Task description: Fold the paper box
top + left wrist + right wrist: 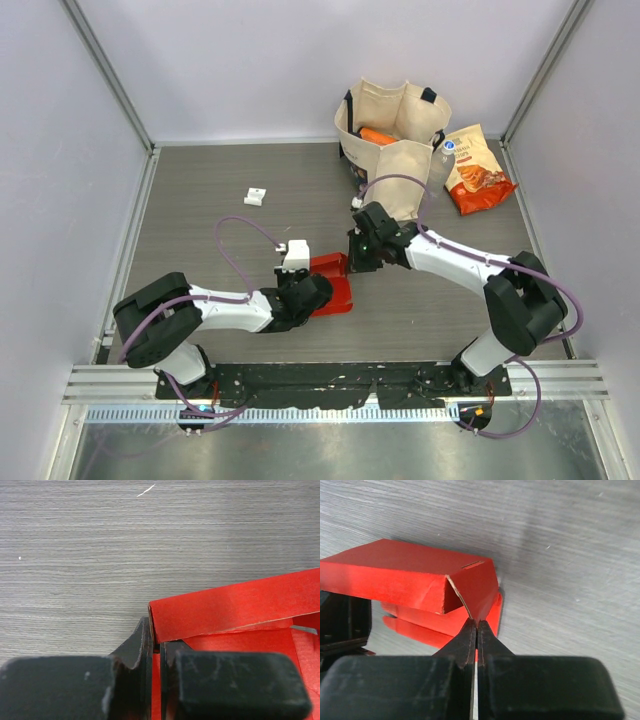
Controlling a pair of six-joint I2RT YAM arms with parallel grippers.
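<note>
The paper box (332,268) is bright red card, partly folded, lying on the grey table between both arms. In the left wrist view one upright wall of the paper box (235,605) runs off to the right, and my left gripper (156,642) is shut on the near end of the card. From above, the left gripper (316,293) sits over the box's left side. My right gripper (476,625) is shut on the thin edge of an end flap of the paper box (395,575), whose top panel carries a slot. In the top view the right gripper (353,262) meets the box's right edge.
A beige tote bag (390,140) stands at the back with an orange-red snack bag (478,172) to its right. A small white object (256,196) lies at the back left. Metal frame rails run along both sides of the table.
</note>
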